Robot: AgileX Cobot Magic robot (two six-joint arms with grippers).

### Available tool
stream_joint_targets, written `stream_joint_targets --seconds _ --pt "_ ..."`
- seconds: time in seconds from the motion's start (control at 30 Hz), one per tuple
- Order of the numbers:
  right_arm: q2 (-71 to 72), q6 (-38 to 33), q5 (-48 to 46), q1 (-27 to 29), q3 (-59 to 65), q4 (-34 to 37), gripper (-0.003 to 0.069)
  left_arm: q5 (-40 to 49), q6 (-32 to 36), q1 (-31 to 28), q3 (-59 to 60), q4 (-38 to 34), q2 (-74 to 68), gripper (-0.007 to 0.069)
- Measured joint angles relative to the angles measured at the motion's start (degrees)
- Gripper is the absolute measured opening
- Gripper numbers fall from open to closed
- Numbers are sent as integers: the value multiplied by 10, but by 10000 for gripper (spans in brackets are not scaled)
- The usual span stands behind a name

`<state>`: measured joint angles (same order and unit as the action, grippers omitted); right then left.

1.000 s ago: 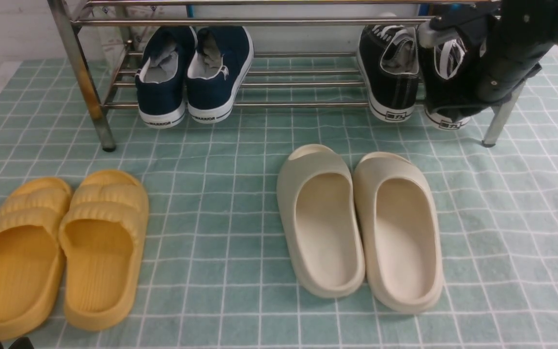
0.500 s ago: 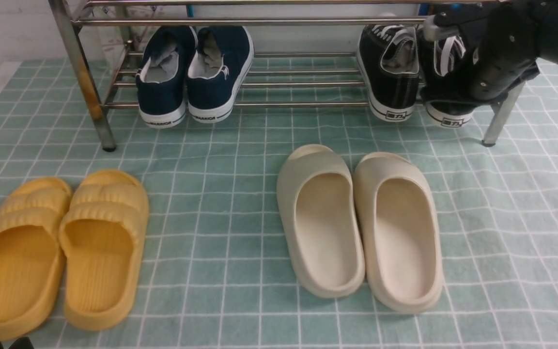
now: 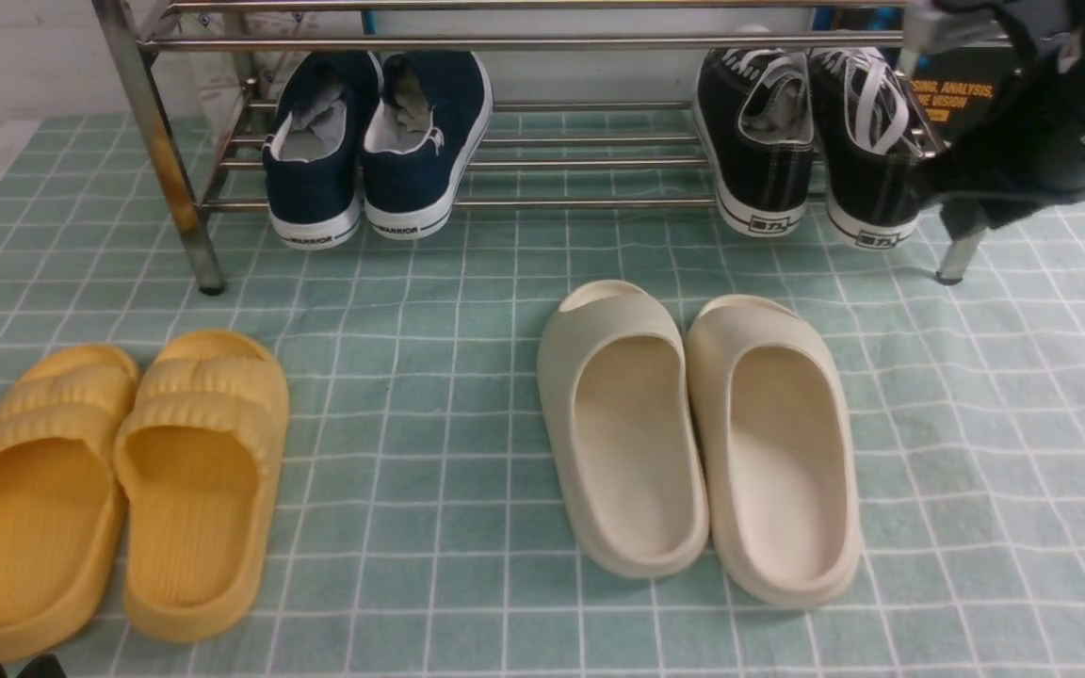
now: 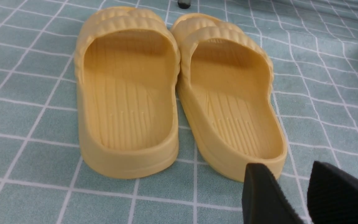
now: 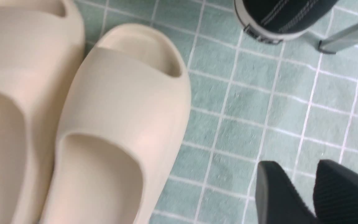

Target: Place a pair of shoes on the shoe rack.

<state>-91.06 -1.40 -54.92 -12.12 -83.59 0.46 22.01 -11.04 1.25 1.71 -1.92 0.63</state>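
Two black canvas sneakers with white laces stand side by side on the lower tier of the chrome shoe rack (image 3: pixel 505 42), the left one (image 3: pixel 759 141) and the right one (image 3: pixel 867 151) with heels toward me. My right gripper (image 3: pixel 966 212) hangs just right of the right sneaker, in front of the rack's right leg, apart from the shoe. In the right wrist view it (image 5: pixel 294 165) is open and empty over the cloth, with the sneaker's heel (image 5: pixel 278 18) ahead. My left gripper (image 4: pixel 286 165) is open and empty, low in front of the yellow slippers.
Navy slip-on sneakers (image 3: pixel 378 141) occupy the rack's left half. Cream foam slippers (image 3: pixel 693 433) lie on the green checked cloth in front of the black sneakers, and yellow slippers (image 3: pixel 119 480) lie at the near left. The rack's right leg (image 5: pixel 346 34) stands close to my right gripper.
My right arm has pulled away to the right from the right black sneaker, which now stands uncovered on the rack beside its mate. The left arm has not moved.
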Motion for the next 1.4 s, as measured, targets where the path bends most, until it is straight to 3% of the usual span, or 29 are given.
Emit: stream_joint_targets --seconds 0.4,0.73,1.17,1.3,1.4 --pt "341 -2 89 0 225 20 13 0 0 0 0 0 0 239" --pt "468 -3 106 0 288 32 5 0 0 0 0 0 0 239" --pt "483 -2 78 0 291 57 5 0 0 0 0 0 0 239" --pt "507 -23 142 0 336 80 5 0 0 0 0 0 0 239" --pt "567 -32 241 2 423 79 5 0 0 0 0 0 0 239"
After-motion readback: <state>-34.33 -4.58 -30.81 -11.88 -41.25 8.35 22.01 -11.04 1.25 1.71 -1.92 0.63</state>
